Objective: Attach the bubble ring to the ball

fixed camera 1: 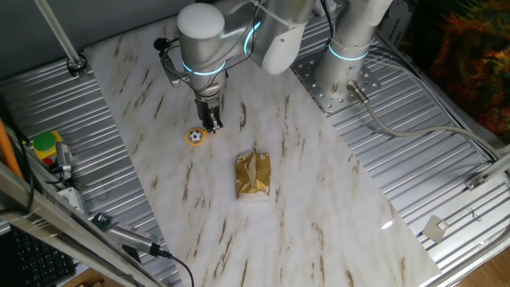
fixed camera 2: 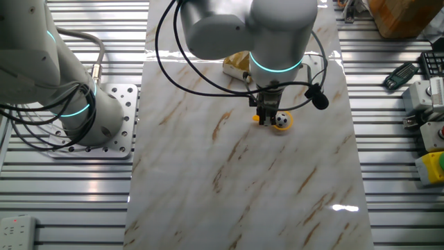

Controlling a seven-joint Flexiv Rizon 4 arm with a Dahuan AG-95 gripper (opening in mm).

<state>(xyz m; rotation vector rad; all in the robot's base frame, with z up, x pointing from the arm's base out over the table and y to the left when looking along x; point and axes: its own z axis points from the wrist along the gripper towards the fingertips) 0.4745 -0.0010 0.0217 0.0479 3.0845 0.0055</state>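
Observation:
The ball (fixed camera 1: 195,136) is tiny and white with black patches, and it sits on the marble table top. The orange-yellow bubble ring (fixed camera 1: 194,142) lies around it. In the other fixed view the ball (fixed camera 2: 282,120) sits inside the ring (fixed camera 2: 286,128), and a bit of orange handle shows left of the fingers. My gripper (fixed camera 1: 212,124) points straight down just beside the ball, with its fingertips close together on the ring's handle at table height. It also shows in the other fixed view (fixed camera 2: 267,117).
A gold foil packet (fixed camera 1: 253,175) lies on the table toward the front of the ring; in the other fixed view it (fixed camera 2: 237,64) is partly hidden behind the arm. The arm's base plate (fixed camera 1: 335,80) sits at the table's edge. Tools and boxes (fixed camera 2: 430,104) lie off the marble top.

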